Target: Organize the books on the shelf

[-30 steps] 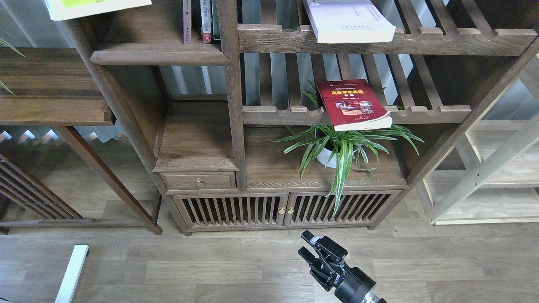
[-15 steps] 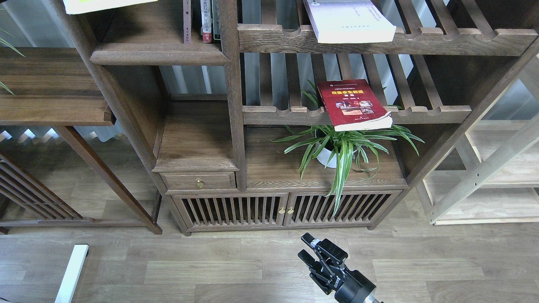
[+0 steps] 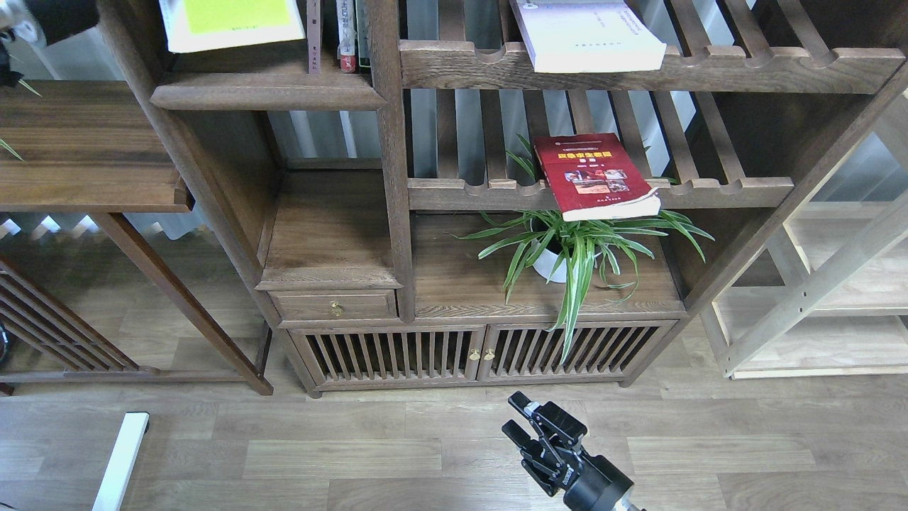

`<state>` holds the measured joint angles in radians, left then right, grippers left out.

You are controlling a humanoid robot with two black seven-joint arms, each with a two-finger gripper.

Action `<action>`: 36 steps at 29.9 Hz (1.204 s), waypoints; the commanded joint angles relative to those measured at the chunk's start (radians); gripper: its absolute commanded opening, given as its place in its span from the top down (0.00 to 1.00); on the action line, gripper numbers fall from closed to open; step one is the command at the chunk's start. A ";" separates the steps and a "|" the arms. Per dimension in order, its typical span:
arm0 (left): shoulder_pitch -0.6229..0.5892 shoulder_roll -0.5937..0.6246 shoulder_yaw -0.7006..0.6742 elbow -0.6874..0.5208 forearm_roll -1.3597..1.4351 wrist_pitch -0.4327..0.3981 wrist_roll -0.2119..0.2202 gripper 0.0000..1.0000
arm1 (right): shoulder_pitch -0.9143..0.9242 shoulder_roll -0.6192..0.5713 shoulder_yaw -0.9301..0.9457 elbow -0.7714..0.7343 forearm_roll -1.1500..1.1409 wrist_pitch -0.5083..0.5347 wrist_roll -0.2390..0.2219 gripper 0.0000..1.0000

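Note:
The yellow-green and white book [image 3: 230, 21] lies flat at the top left, over the solid dark-brown shelf [image 3: 262, 91], cut off by the upper edge. A dark part of my left arm [image 3: 60, 15] shows in the top left corner, left of the bookcase post; its fingers cannot be made out. The red book [image 3: 594, 176] lies on a slatted shelf, overhanging its front rail. The pale lavender-white book [image 3: 585, 32] rests on the slatted shelf above. My right gripper [image 3: 523, 417] hovers well above the floor, open and holding nothing.
Narrow upright books [image 3: 347, 35] stand at the right end of the solid shelf. A potted spider plant [image 3: 567, 248] sits under the red book. A low cabinet with slatted doors [image 3: 475, 351] forms the base of the bookcase, and a side table [image 3: 85, 145] and a pale rack [image 3: 816, 298] flank it.
The yellow-green book has moved right and further in over the solid shelf. A dark part of my left arm has come into view at the top left. The right gripper has barely moved.

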<state>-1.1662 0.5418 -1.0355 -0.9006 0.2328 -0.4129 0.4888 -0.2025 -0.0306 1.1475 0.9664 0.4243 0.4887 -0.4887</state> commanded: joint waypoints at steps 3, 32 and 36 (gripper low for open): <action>-0.039 -0.006 0.055 0.019 0.008 0.002 0.000 1.00 | 0.000 0.000 0.000 0.000 0.005 0.000 0.000 0.31; -0.081 -0.054 0.071 0.032 0.126 0.212 0.000 0.99 | -0.003 -0.011 -0.026 0.011 0.093 0.000 0.000 0.31; -0.078 -0.097 0.077 0.028 0.129 0.270 0.000 0.98 | -0.005 -0.012 -0.026 0.012 0.105 0.000 0.000 0.31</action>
<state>-1.2468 0.4735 -0.9634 -0.8696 0.3599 -0.1803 0.4887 -0.2058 -0.0419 1.1216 0.9773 0.5228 0.4887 -0.4887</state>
